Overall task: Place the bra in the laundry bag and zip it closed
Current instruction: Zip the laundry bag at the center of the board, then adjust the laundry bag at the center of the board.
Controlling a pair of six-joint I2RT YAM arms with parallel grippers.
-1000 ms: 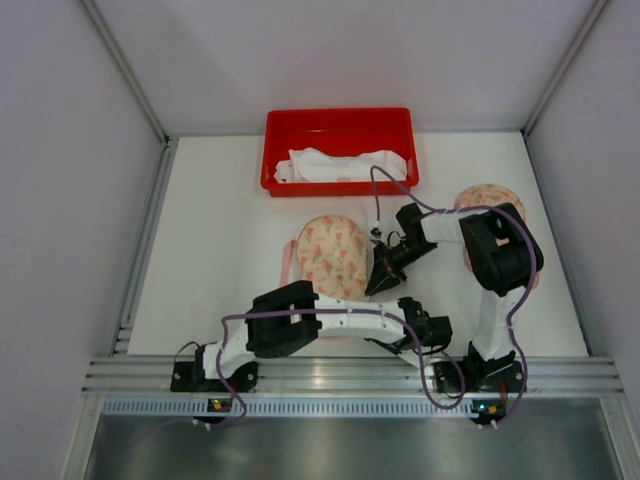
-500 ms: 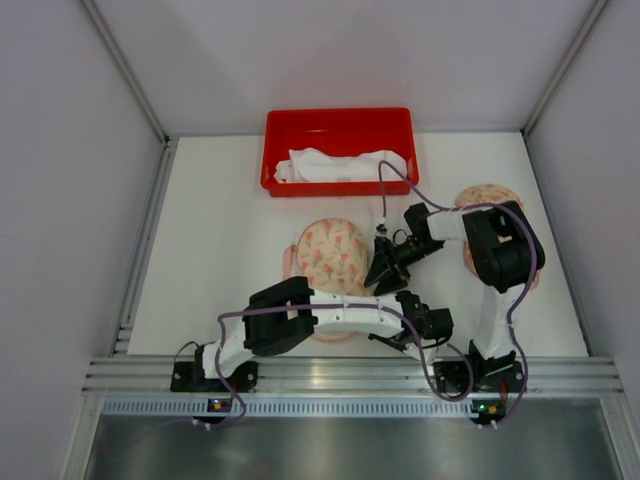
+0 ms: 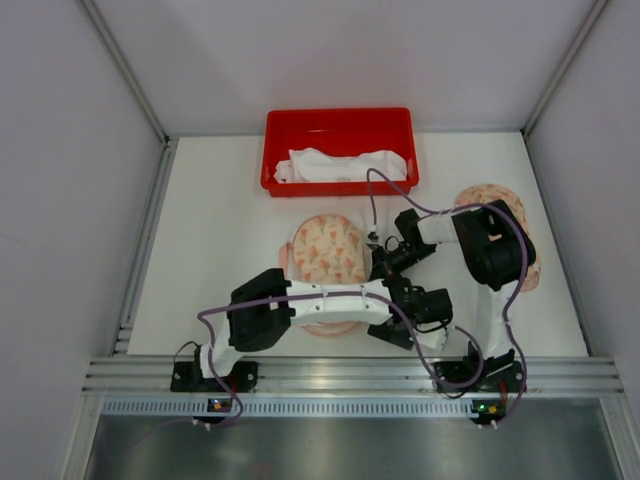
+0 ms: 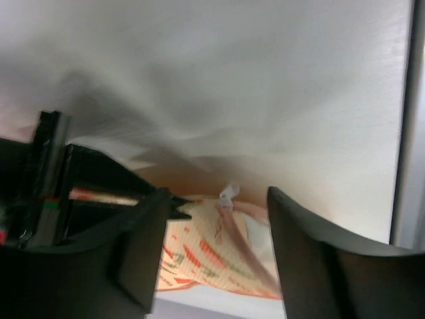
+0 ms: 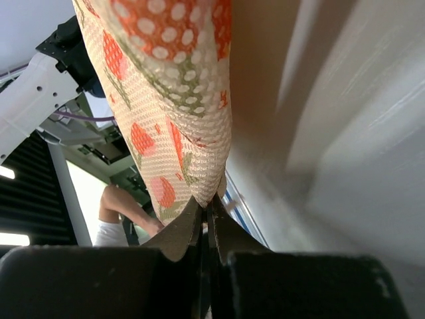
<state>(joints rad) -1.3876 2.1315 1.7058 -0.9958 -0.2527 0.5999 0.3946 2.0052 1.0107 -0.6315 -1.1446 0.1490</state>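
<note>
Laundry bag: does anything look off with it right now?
Nothing looks torn or spilled. One mesh edge of the laundry bag is pinched in the shut right gripper and drawn taut, so that side is out of shape. The left gripper stands open at the bag's edge. The bra lies in the red bin, not yet bagged.
</note>
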